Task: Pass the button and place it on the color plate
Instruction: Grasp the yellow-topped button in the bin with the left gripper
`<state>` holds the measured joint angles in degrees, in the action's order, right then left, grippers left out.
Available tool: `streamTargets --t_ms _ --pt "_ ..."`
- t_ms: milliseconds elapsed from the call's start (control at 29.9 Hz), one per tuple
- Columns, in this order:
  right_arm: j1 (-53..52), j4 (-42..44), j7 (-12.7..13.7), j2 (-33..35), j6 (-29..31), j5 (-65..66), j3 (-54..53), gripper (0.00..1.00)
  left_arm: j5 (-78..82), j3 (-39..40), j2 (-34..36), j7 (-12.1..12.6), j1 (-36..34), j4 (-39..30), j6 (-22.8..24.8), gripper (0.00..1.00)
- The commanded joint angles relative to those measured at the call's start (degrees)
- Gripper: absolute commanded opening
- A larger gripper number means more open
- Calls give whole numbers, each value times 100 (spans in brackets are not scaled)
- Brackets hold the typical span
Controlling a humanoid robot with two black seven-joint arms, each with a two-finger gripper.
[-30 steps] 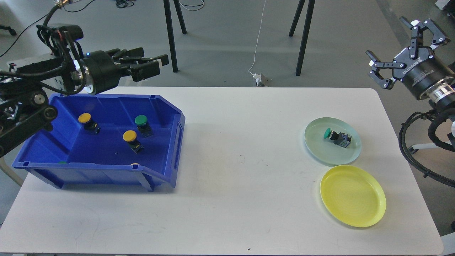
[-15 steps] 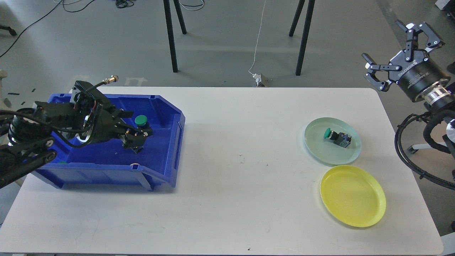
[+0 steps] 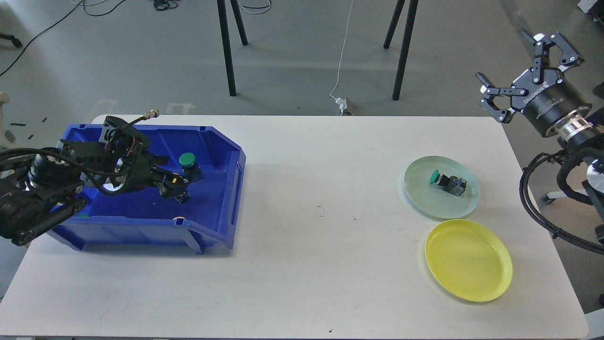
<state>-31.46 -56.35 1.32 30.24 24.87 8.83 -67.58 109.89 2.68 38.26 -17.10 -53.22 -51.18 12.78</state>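
Observation:
My left gripper is down inside the blue bin, right over the spot where a yellow-capped button lay. Its dark fingers hide that button's cap, and I cannot tell whether they are closed on it. A green-capped button stands just behind the gripper, in the bin. My right gripper is open and empty, held high beyond the table's far right corner. A pale green plate holds one green button. The yellow plate in front of it is empty.
The white table carries the bin at the left and both plates at the right. A pale cap and a green cap peek out along the bin's front wall. Stand legs rise behind the table.
My left arm came down from above the bin's back rim into the bin and onto the yellow button; it now hides both yellow buttons. My right gripper drifted slightly left and down, staying open.

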Motion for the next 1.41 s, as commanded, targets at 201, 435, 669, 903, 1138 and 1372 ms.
streamTargets --t_ms 201,435,669,903,1138,1372 --pt "17 2 0 -36 -17 5 70 97 24 -31 -169 -162 198 433 -13 72" --pt "9 2 0 -133 -26 5 35 97 -3 -22 -205 -267 198 566 -13 57" --pt "9 10 0 -133 -26 5 17 97 -3 -31 -196 -276 225 557 31 35" --pt "9 10 0 -133 -26 13 17 97 6 -22 -135 -285 181 294 49 31" --pt "9 10 0 -133 -26 5 17 97 -3 57 498 -276 102 -479 57 31" --pt "9 -16 0 -71 -17 -4 -27 97 -11 188 2104 -197 -276 -2078 -4 31"
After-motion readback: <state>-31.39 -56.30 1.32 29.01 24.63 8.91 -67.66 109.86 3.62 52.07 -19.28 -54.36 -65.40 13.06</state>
